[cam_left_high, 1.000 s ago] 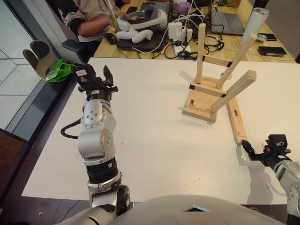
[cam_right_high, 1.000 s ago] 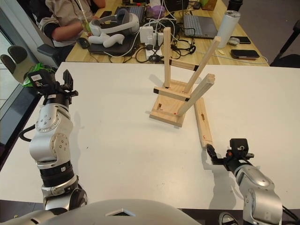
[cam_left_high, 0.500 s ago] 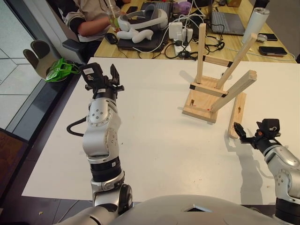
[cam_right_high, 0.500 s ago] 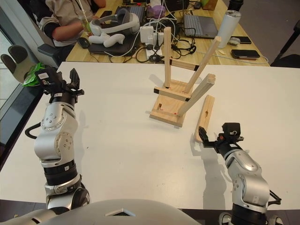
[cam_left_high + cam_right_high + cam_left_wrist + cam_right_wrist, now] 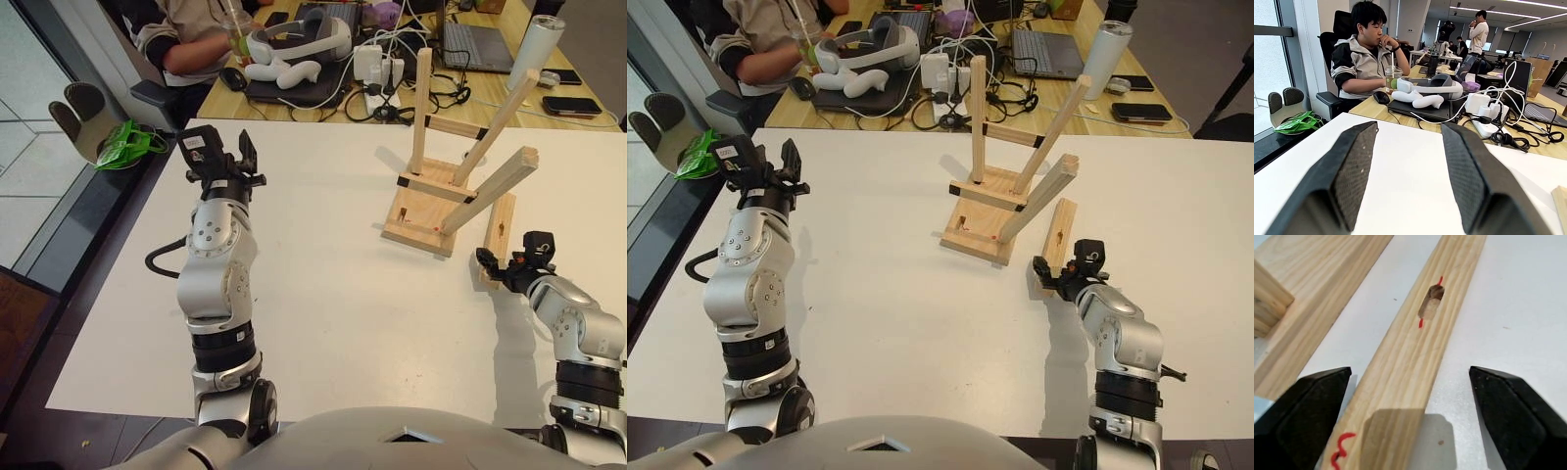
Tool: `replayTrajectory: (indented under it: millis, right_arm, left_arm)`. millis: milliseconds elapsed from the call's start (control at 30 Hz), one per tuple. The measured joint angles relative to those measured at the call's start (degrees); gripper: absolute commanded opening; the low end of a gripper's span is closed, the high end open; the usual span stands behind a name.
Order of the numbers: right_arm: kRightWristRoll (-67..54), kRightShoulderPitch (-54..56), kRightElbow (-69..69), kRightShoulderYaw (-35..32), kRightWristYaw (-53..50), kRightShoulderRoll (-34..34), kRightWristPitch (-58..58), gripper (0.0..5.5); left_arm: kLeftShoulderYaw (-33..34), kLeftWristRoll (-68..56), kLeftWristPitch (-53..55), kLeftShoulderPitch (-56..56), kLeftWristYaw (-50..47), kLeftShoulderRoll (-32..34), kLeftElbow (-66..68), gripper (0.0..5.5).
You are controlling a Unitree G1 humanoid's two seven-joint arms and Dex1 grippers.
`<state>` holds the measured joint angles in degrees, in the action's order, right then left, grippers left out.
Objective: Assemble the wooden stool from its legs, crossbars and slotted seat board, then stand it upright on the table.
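The stool stands upside down at the table's far right. Its seat board (image 5: 415,221) lies flat, with three legs (image 5: 420,103) pointing up, joined by crossbars (image 5: 435,187). A loose leg (image 5: 499,231) with a red-marked slot (image 5: 1430,300) lies on the table just right of the seat board. My right gripper (image 5: 1408,377) is open, one finger on each side of that leg's near end (image 5: 1046,275). My left gripper (image 5: 235,162) is raised over the table's far left corner, open, with nothing between its fingers (image 5: 1354,166).
Behind the white table (image 5: 323,294) is a cluttered desk with a headset (image 5: 299,44), a power strip and cables (image 5: 377,83), laptops, a phone and a tumbler (image 5: 534,39). A person sits at its left end. A green bag (image 5: 122,147) lies off the table's left edge.
My right gripper moved away from the front edge and leftward to the loose leg's near end. The leg turned, its near end now closer to the seat board. My left arm shifted slightly right.
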<state>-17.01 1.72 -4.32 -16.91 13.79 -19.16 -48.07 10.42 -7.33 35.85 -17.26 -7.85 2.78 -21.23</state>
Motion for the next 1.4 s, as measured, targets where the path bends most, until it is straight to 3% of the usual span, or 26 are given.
replayTrajectory:
  millis: [200,333,433,567,767,933,1100,1400]
  right_arm:
    - [-0.5,-1.7,-3.0,-2.0,-3.3,1.0,-2.3,2.71]
    - [-0.6,-1.8,-3.2,-2.7,-4.5,2.4,-1.3,2.05]
    - [-1.2,-0.7,-2.2,-3.4,-5.6,3.2,-0.9,2.04]
    - [-1.9,6.7,0.8,-7.1,-9.3,3.8,0.1,2.04]
    - [-2.2,25.5,-1.3,-8.0,-10.5,2.8,18.4,2.04]
    - [-1.4,32.9,-12.3,2.3,-3.7,1.9,27.3,2.04]
    - [-10.0,34.9,-23.3,10.7,-0.9,5.2,20.0,2.04]
    - [-13.1,29.6,-29.2,16.0,3.2,3.8,15.3,2.04]
  left_arm:
    - [0.5,-0.1,0.4,-0.6,-0.2,0.1,0.4,2.41]
    - [4.3,-6.0,8.5,-2.3,-1.6,-4.9,1.8,2.41]
    - [9.0,-11.7,15.1,-3.1,-3.5,-9.0,3.5,2.41]
    - [17.9,-18.7,17.6,-9.5,-5.7,-9.2,6.4,2.41]
    - [31.5,-34.3,17.1,-32.7,-5.2,3.2,18.9,2.41]
    - [29.2,-53.9,25.4,-40.3,1.1,3.4,17.3,2.41]
    - [23.0,-65.8,27.1,-40.2,4.4,3.4,11.8,2.41]
    - [15.1,-70.0,23.0,-37.0,6.2,6.4,6.7,2.41]
